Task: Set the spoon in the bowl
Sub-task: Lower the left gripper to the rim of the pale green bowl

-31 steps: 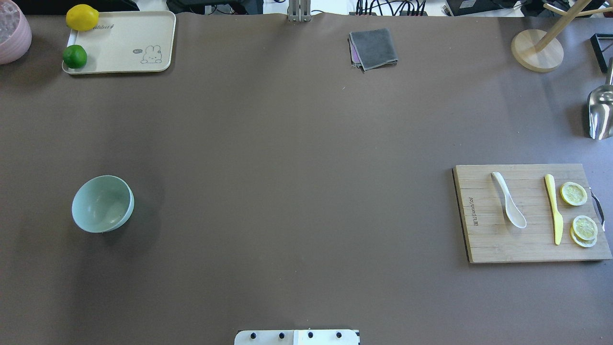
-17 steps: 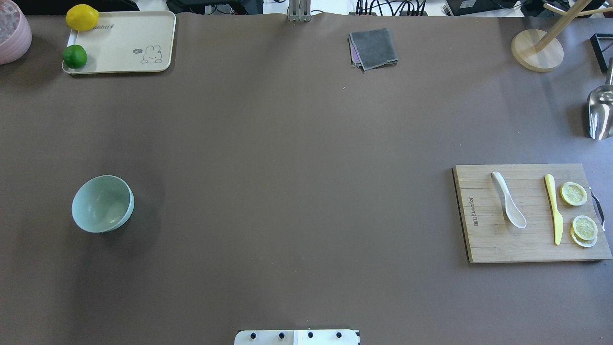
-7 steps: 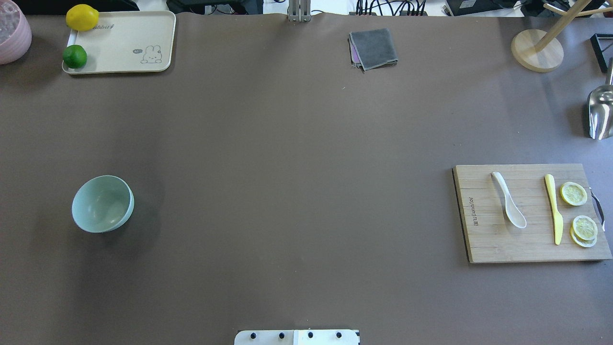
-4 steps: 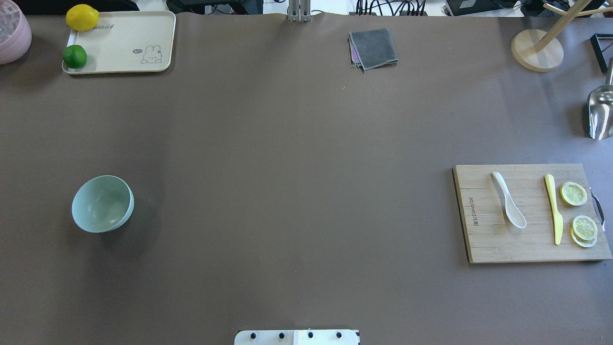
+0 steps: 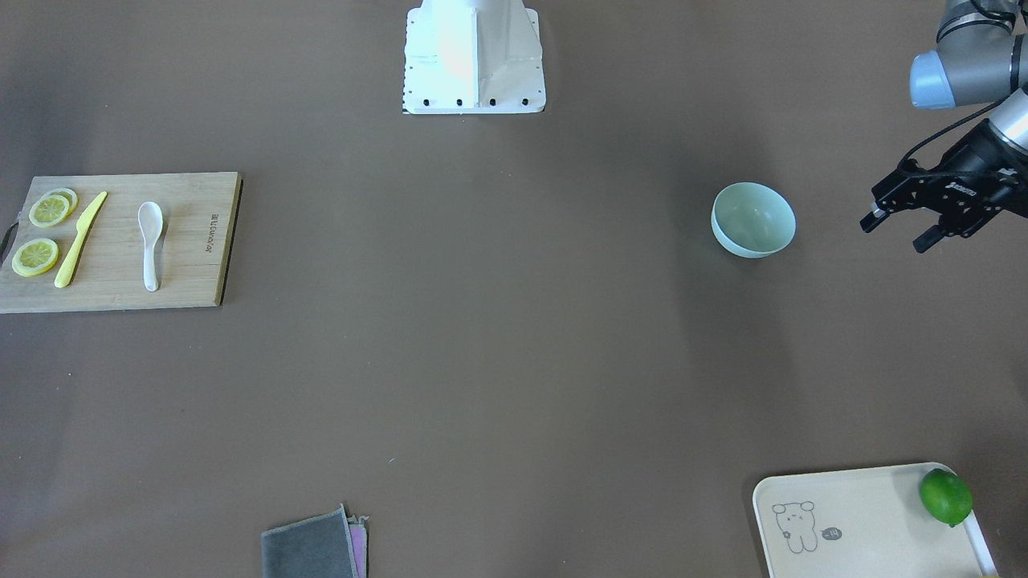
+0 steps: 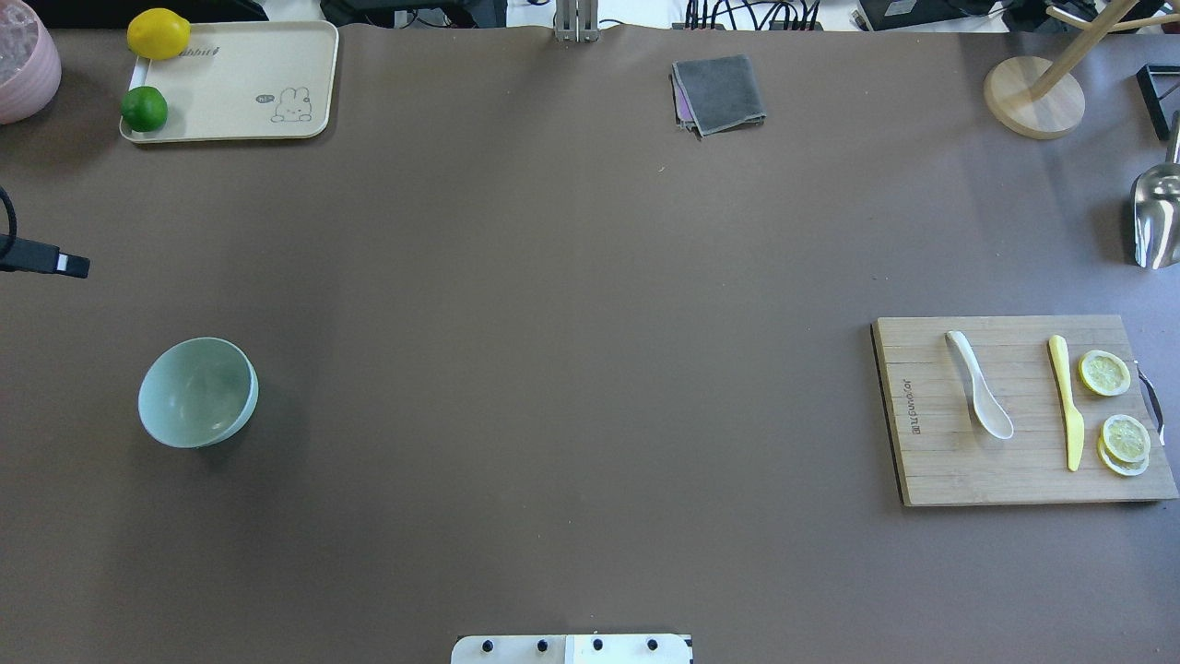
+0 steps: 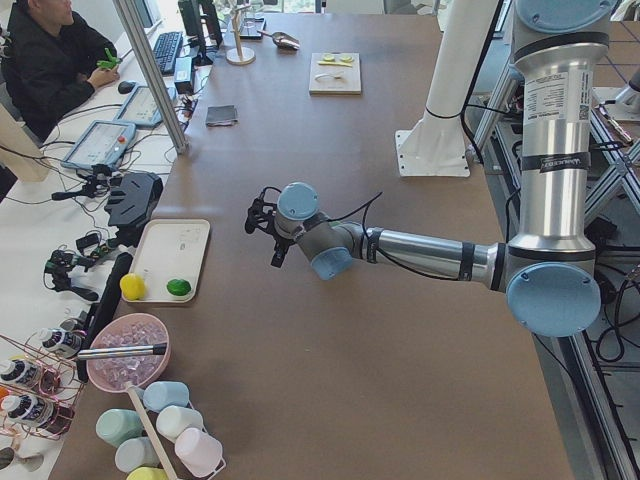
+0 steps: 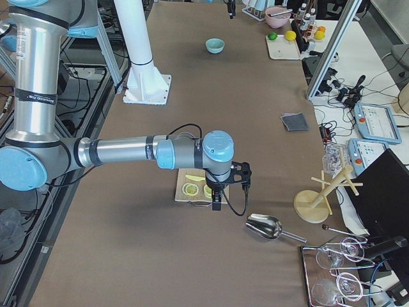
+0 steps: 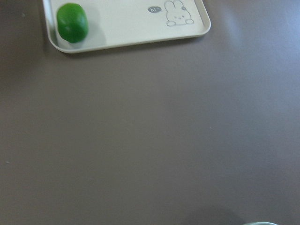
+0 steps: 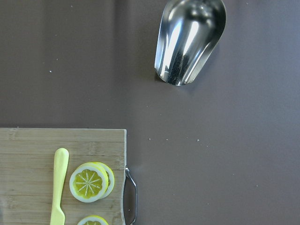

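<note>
The white spoon lies on a wooden cutting board at the right, scoop toward me; it also shows in the front view. The mint-green bowl stands empty at the left, also in the front view. My left gripper hangs open and empty above the table, to the outer side of the bowl and apart from it. My right gripper hovers over the board's outer end near the lemon slices; it is open. Its wrist view shows no spoon.
A yellow knife and lemon slices lie beside the spoon. A metal scoop lies beyond the board. A cream tray with a lime and lemon sits far left, a grey cloth far middle.
A black part of my left arm has come into the overhead view at its left edge, beyond the bowl. The spoon, bowl and board have not moved.
</note>
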Controlling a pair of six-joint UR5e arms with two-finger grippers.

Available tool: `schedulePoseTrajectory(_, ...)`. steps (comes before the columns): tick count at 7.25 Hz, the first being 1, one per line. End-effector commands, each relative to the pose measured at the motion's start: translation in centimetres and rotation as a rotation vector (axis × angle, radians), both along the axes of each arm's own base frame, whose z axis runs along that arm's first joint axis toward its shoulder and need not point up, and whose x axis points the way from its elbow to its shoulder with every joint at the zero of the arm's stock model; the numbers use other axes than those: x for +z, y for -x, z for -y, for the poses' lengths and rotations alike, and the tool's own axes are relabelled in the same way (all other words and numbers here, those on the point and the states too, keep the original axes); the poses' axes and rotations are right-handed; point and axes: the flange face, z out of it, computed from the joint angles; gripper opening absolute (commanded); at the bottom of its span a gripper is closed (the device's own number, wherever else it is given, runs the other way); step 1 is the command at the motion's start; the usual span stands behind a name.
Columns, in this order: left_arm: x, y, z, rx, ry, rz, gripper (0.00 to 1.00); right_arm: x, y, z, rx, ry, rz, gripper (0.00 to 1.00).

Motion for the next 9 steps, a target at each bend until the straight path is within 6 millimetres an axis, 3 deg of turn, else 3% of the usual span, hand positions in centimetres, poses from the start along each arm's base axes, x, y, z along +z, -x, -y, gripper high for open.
schedulePoseTrajectory(1,1.2,-4.8,-2.7,0.002,0.034,0.005,0.97,0.1,0.0,-0.2,0.002,-0.010,0.001,1.00)
schedulePoseTrajectory(3,1.7,-9.3,-4.9,0.077,0.037,0.028,0.97,0.3,0.0,-0.5,0.004,-0.017,0.002,1.00)
schedulePoseTrajectory(4,1.8,-10.3,-5.5,0.101,0.043,0.032,0.97,0.3,0.0,-0.5,0.004,-0.017,0.002,1.00)
schedulePoseTrajectory(6,4.2,-10.5,-6.9,0.116,0.070,0.070,0.97,0.3,0.0,-0.5,0.005,-0.016,0.002,1.00)
schedulePoseTrajectory(9,4.7,-10.5,-7.2,0.120,0.079,0.076,0.75,0.3,-0.1,-0.6,0.008,-0.015,0.003,1.00)
